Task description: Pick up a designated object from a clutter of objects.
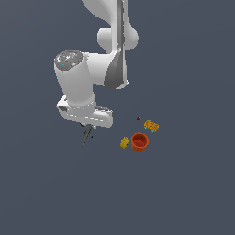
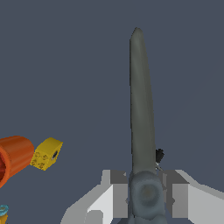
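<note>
The scissors' long grey blades [image 2: 141,100] stick out from between my fingers, closed together into one thin point. My gripper [image 2: 146,194] is shut on the scissors at the pivot, and the ring handles are hidden behind the fingers [image 2: 114,192]. In the exterior view, the gripper [image 1: 88,127] is under the white wrist, and the blades [image 1: 86,137] point down at a slight tilt. Most of the other clutter lies apart, toward the exterior view's right. I cannot tell whether the blade tip touches the floor.
An orange cup [image 1: 140,142] stands with a small yellow piece [image 1: 125,142] beside it, both also in the wrist view as the cup [image 2: 15,155] and the yellow piece [image 2: 47,153]. Beyond them are an orange-yellow block [image 1: 151,125] and a tiny red bit [image 1: 137,118]. A small black speck [image 2: 159,155] shows beside the blades.
</note>
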Controlling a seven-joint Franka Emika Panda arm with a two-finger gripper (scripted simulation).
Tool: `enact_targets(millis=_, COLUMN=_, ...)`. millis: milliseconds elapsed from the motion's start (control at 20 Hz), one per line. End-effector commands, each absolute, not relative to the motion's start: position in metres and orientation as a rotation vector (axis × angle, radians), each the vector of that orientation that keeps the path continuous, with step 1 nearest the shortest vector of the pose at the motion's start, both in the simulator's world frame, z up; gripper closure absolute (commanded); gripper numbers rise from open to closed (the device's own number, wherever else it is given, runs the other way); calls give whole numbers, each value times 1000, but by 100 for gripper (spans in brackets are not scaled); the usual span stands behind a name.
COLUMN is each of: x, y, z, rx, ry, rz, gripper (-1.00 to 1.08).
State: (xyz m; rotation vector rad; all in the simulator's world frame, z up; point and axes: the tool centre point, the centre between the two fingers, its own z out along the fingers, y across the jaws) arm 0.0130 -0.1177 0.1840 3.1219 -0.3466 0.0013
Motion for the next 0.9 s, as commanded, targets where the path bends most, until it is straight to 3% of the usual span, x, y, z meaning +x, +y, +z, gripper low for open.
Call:
enact_targets(millis=0, x=24, y=-129, z=205, rx=3122, ry=-346, rz=1, gripper=108)
enact_targets(millis=850, x=87, y=-188, z=307, rx=3122, ry=-343, rz=0, gripper=108)
